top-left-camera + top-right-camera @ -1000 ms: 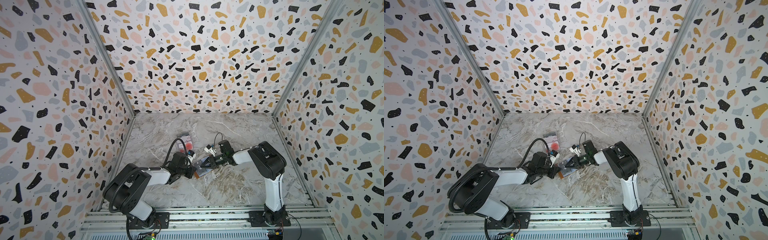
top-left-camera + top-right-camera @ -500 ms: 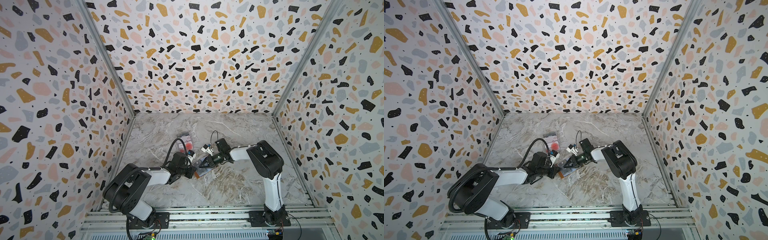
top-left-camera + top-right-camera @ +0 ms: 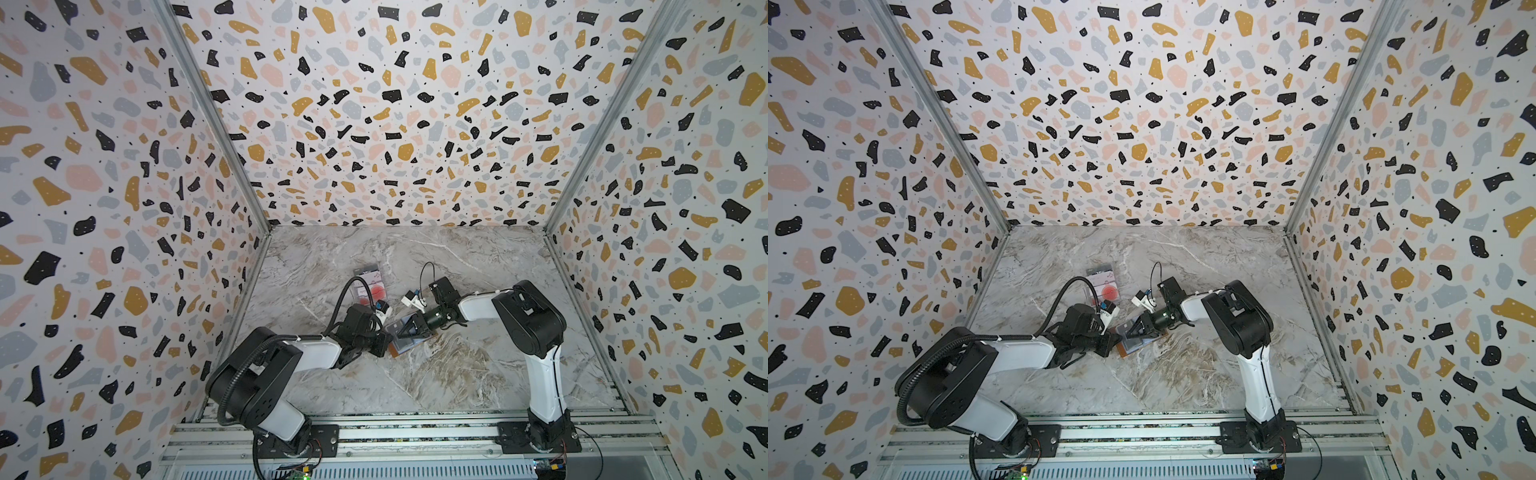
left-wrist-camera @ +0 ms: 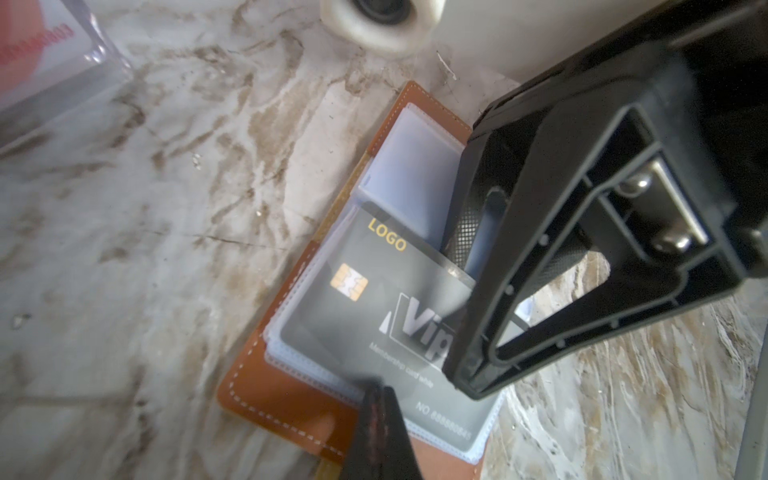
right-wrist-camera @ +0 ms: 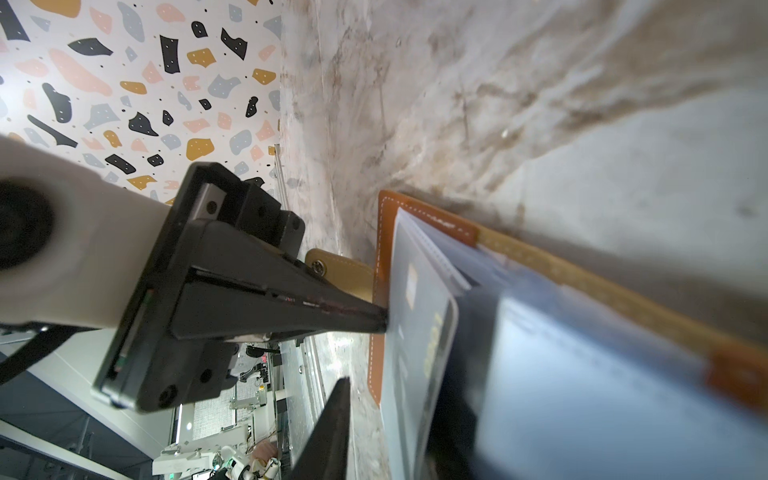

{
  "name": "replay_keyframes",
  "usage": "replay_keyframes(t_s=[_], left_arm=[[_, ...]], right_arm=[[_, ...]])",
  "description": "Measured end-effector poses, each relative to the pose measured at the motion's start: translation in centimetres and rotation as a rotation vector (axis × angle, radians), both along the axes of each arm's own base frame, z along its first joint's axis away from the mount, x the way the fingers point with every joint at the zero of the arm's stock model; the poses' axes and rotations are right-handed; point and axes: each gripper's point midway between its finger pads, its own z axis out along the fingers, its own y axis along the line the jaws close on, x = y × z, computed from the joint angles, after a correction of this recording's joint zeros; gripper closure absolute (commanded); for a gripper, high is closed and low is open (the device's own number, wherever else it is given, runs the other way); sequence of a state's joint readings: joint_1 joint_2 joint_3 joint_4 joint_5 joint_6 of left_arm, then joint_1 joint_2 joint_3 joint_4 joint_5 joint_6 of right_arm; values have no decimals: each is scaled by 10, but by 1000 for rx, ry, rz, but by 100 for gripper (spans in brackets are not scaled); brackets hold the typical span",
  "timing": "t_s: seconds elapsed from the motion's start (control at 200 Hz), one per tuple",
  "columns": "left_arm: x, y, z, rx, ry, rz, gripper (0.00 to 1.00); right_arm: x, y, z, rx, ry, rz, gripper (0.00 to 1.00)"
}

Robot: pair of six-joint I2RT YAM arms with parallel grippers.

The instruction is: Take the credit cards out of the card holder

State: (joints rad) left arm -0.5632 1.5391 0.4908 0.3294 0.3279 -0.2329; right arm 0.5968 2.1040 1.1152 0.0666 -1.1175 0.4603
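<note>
The credit cards in question begin with one dark grey "Vip" card, lying in the open card holder at the middle of the marble table, between the two grippers. I judge the card light, thin, stiff and slick. The clear sleeves are soft and likely to cling to it. Its "LOGO" edge lies over the holder's other half, so it looks partly out of its sleeve. That free long edge is the place to pinch, pulling flat along the sleeve rather than upward. The holder itself is light and would probably slide on the marble unless pinned.

On the near side, the left gripper is fully closed, and its joined tips press on the edge of the sleeve stack by the snap tab strap. It holds nothing.

Just beyond, the right gripper comes in low from the other side. Its jaws stand apart astride the grey card's page, with a gap showing beside the pad, so nothing looks clamped.

Farther back, well apart, lies a clear plastic case with a white, red-circled card face.

The count is one holder, one grey card visible in it and one case. The sleeves and the white cards are too stacked to count.
</note>
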Motion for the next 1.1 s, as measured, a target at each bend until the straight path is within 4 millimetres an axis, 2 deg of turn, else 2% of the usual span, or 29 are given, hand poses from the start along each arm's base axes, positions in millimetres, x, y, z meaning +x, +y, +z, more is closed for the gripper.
replay_keyframes(t_s=[0.375,0.791,1.101], left_arm=[[1,1,0,1,5,10,100],[5,0,-1,12,4,23,100],[6,0,1,14,-1,25,100]], right_arm=[[-1,1,4,19,11,9,78],[3,-12,4,47,43,-7,80],[4,-14,5,55,41,-10,80]])
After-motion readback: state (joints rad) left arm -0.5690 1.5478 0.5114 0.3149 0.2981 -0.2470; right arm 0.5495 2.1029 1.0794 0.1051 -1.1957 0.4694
